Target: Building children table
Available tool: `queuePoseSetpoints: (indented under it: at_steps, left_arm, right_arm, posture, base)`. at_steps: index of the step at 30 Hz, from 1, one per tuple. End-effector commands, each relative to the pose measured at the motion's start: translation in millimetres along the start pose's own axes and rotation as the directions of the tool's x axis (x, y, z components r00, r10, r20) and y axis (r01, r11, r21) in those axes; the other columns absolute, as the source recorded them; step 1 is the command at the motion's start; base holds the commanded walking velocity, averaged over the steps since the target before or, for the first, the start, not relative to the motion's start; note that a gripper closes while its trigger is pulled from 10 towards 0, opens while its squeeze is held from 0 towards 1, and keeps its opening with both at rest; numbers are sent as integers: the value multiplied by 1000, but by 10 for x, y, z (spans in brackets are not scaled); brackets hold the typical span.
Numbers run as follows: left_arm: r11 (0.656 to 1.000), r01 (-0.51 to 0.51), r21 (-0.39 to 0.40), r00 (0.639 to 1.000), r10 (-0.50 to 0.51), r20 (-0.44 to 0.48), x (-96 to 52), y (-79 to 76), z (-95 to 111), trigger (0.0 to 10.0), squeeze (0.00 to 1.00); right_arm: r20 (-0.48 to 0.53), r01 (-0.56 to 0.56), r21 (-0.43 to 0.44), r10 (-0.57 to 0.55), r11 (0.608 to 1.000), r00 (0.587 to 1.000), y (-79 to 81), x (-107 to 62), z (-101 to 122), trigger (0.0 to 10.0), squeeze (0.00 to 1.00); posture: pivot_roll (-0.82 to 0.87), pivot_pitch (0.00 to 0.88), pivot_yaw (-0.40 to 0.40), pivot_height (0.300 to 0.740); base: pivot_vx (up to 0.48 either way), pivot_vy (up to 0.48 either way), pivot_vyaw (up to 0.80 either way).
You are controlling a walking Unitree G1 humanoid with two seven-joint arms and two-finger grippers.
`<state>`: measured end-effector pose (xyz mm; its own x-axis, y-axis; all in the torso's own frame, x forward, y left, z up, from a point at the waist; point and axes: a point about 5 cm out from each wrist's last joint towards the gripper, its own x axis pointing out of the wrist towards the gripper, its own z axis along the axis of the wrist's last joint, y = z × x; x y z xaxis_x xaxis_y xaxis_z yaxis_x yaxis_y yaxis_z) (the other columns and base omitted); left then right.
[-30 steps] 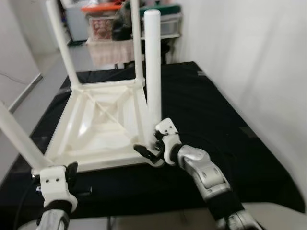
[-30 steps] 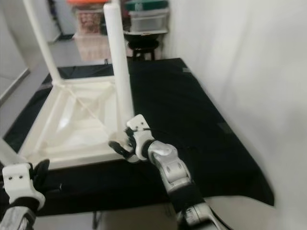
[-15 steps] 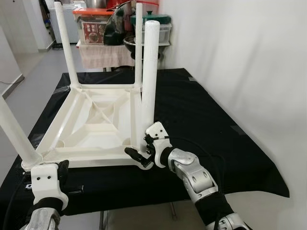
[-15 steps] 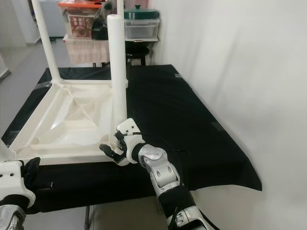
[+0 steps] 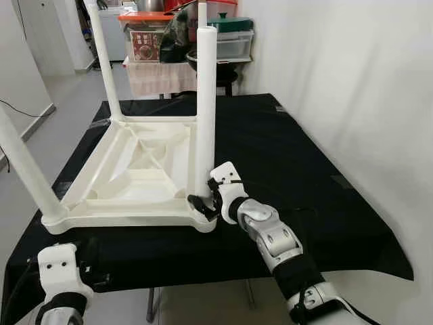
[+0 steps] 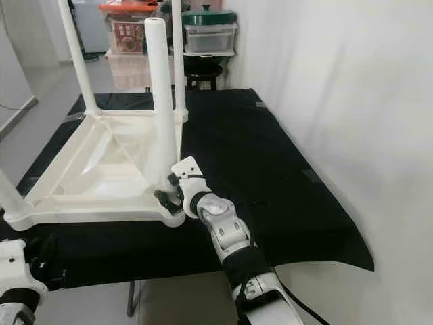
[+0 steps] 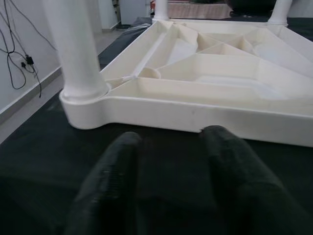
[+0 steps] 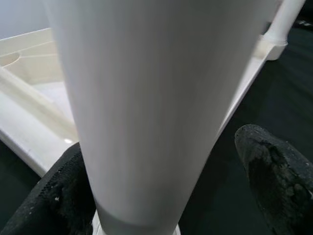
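A white plastic children's table (image 5: 122, 211) lies upside down on a black-covered worktable (image 5: 284, 156), its legs pointing up. The near-right leg (image 5: 205, 115) stands upright in its corner socket. My right gripper (image 5: 201, 203) is at the base of that leg, open. In the right wrist view the leg (image 8: 146, 107) stands between the fingers: one finger (image 8: 58, 196) touches it and the other is a little apart. My left gripper (image 7: 168, 147) is open and holds nothing. It hovers low over the black cloth, pointed at the near-left corner and its leg (image 7: 76, 54).
The worktable's front edge (image 5: 203, 269) is close below both arms. A white wall (image 5: 358, 81) runs along the right side. Storage boxes and pots (image 5: 226, 37) stand on a shelf behind the worktable. Open floor (image 5: 61, 88) lies to the left.
The camera has shifted. My right gripper has moved from the front of the corner in to the leg's base, with its fingers now on either side. My left arm sits lower.
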<state>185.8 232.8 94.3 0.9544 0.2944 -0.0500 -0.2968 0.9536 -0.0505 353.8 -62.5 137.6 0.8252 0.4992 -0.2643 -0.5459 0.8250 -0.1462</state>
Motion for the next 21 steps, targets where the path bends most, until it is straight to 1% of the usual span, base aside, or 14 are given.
queuePoseSetpoints:
  at_steps: [1, 3, 4, 5, 6, 12, 14, 21]
  left_arm:
    - [1000, -18, -6, 1000, 18, -1, -29, 56, -14, 10000, 1000]
    - [1000, -20, -5, 1000, 20, -1, -43, 75, -11, 10000, 1000]
    - [1000, -19, -7, 1000, 19, 2, -56, 92, 0, 10000, 43]
    - [1000, -19, -7, 1000, 19, 2, -56, 92, 0, 10000, 43]
    - [1000, -15, -9, 1000, 15, 7, -66, 104, 12, 10000, 0]
    - [1000, 11, -15, 999, -10, 34, -64, 122, 88, 10000, 0]
    - [1000, 11, 2, 1000, -11, 27, -39, 123, 98, 10000, 0]
    - [1000, 24, 6, 999, -24, 31, -7, 111, 119, 10000, 0]
  right_arm:
    - [33, 51, 19, -51, 999, 998, -111, 2, 82, 10000, 0]
    - [50, 30, 20, -31, 999, 998, -116, 5, 123, 10000, 0]
    - [60, 12, 12, -12, 1000, 998, -123, 3, 148, 10000, 0]
    - [60, 12, 12, -12, 1000, 998, -123, 3, 148, 10000, 0]
    - [61, -5, 4, 5, 1000, 998, -129, 2, 154, 10000, 0]
    - [53, -35, -19, 36, 999, 998, -131, 9, 135, 10000, 0]
    - [50, -44, -25, 45, 999, 998, -107, 16, 116, 10000, 0]
    - [46, -65, -21, 66, 998, 997, -41, 19, 77, 10000, 0]
  posture:
    - [32, 0, -8, 740]
    - [32, 0, -8, 740]
    - [32, 0, -8, 740]
    - [32, 0, -8, 740]
    - [33, 0, -7, 740]
    - [34, 0, -8, 740]
    - [33, 0, -8, 740]
    - [29, 0, -5, 740]
  base:
    - [0, 0, 0]
    - [0, 0, 0]
    - [0, 0, 0]
    - [0, 0, 0]
    - [0, 0, 0]
    - [0, 0, 0]
    - [0, 0, 0]
    - [0, 0, 0]
